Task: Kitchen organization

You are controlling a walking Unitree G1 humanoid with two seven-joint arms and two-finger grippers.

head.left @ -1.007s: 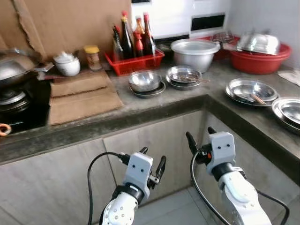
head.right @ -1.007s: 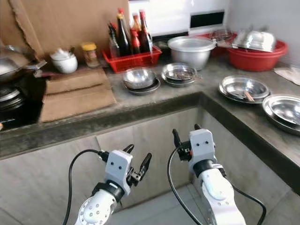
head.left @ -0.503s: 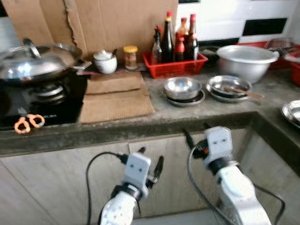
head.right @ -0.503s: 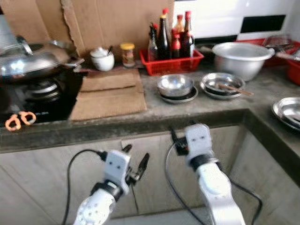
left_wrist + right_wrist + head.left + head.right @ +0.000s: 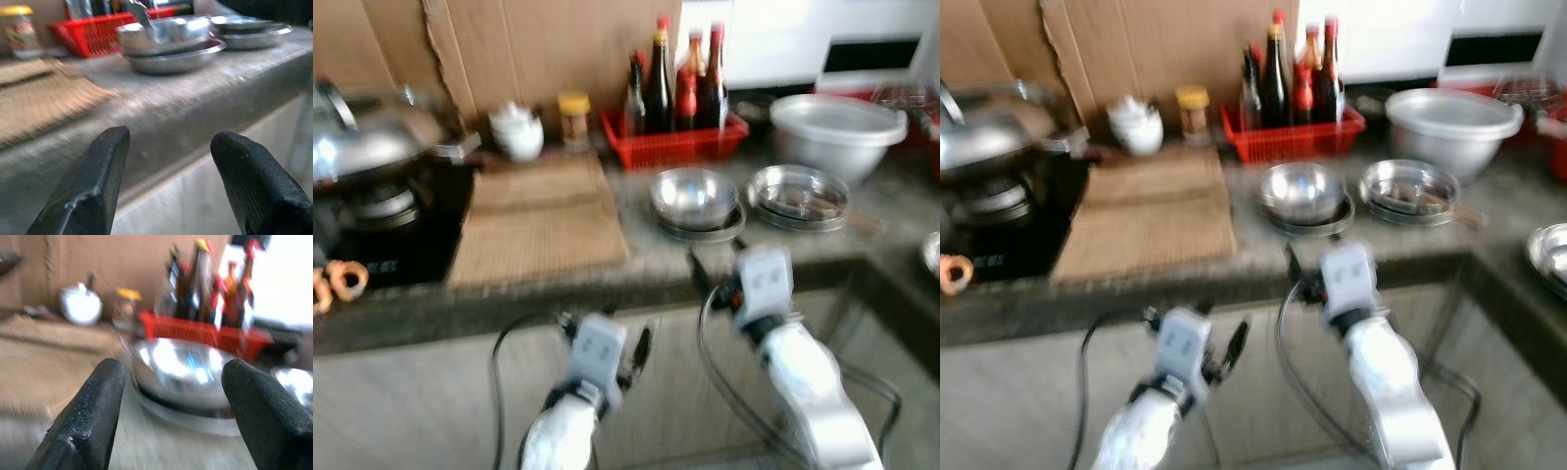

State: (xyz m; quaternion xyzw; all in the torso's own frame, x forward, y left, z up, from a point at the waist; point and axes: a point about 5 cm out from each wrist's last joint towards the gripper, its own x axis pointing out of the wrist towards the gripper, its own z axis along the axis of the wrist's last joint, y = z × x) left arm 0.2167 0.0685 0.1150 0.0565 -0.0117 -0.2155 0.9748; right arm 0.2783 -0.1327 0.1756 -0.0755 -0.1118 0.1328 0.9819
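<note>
1. Facing the steel bowl on its plate at the counter edge, the right gripper holds its fingers wide apart, just short of it.
2. The left gripper, also spread, sits below the counter edge, bowl farther off.
3. A red basket of bottles stands behind.

Tool spread, facing steel bowl.
</note>
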